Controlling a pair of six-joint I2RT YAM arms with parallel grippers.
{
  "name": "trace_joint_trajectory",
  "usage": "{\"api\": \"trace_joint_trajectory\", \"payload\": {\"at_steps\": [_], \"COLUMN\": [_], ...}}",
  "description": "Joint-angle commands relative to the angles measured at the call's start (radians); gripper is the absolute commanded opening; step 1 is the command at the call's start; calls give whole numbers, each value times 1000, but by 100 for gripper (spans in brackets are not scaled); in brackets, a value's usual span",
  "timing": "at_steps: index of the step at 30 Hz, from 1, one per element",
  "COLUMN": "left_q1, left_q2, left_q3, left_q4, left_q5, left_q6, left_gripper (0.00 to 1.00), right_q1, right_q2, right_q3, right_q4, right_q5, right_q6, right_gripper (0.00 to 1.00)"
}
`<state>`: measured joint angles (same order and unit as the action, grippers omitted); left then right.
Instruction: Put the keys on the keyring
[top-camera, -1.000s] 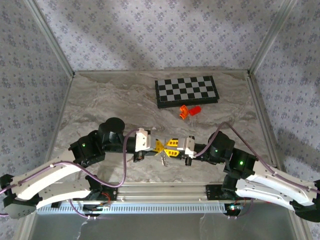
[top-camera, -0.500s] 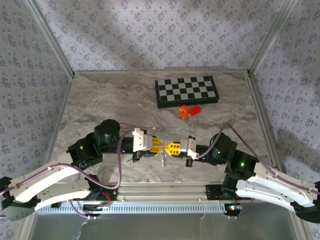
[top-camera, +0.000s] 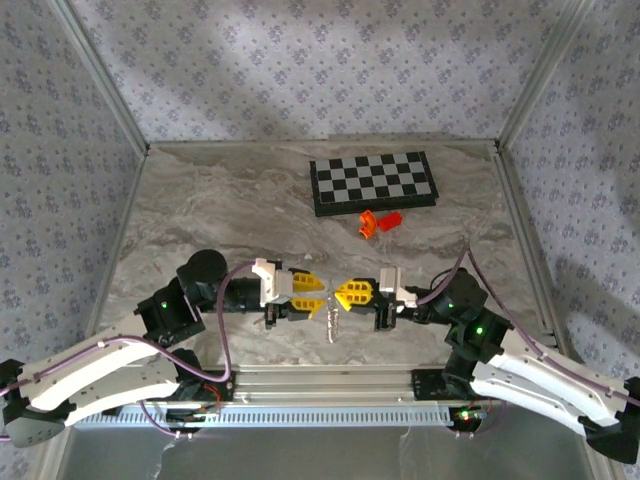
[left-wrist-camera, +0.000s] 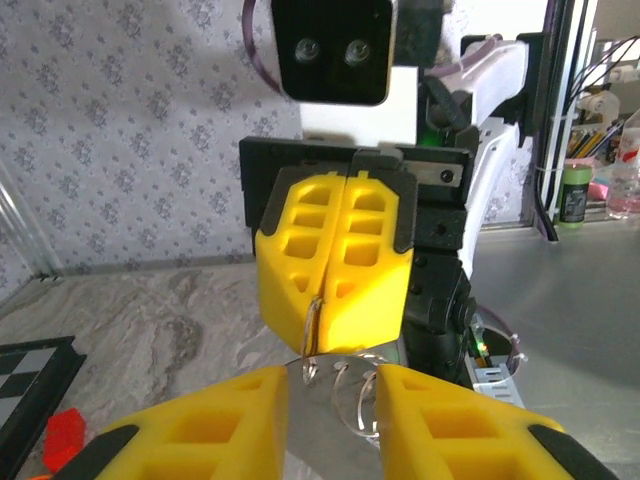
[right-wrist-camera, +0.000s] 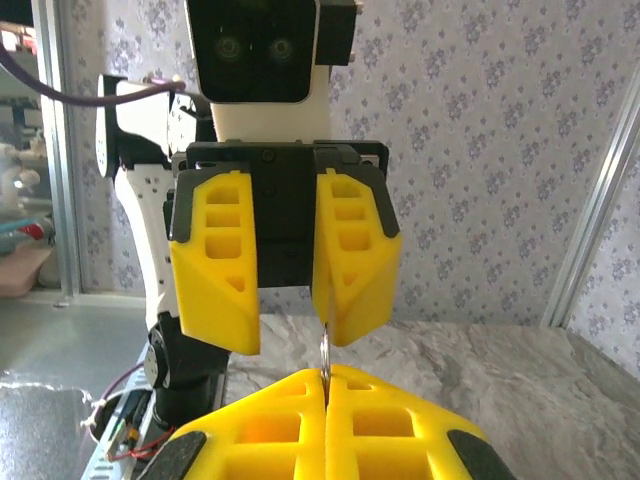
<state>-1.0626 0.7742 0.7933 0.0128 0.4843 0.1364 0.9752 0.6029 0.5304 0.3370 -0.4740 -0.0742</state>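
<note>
While the right gripper (top-camera: 338, 296) was clamped shut on the keyring (left-wrist-camera: 311, 335), the left gripper (top-camera: 321, 296) was held open at its 9 o'clock, with keys (top-camera: 332, 325) hung at 6 o'clock.

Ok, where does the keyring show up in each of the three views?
Top external: keyring low centre, hanging at the tips of the right gripper.
Left wrist: keyring lower centre, thin wire loops under the right gripper, whose fingers are shut.
Right wrist: keyring centre, a sliver of wire rising from the right gripper.
Shared landmark: the right gripper's shut yellow fingers, pinching the keyring.
</note>
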Motion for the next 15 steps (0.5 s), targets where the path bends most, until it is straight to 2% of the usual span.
{"api": "trace_joint_trajectory", "payload": {"at_steps": [1, 10, 15], "left_q1": [-5, -5, -5], "left_q2": [-1, 57, 66], "left_q3": [-1, 16, 20], "left_q4": [102, 170, 186], "left_q5": [36, 73, 83], "left_q6": [-31, -36, -43], "left_gripper": [29, 28, 24], "right_q1": [-12, -15, -15], "right_q2": [0, 6, 8], "right_q3": [-4, -12, -16], "right_q4": [140, 177, 179], "right_q5": [-57, -86, -92], "right_q6": [74, 90, 90], "right_gripper": [0, 0, 0]}}
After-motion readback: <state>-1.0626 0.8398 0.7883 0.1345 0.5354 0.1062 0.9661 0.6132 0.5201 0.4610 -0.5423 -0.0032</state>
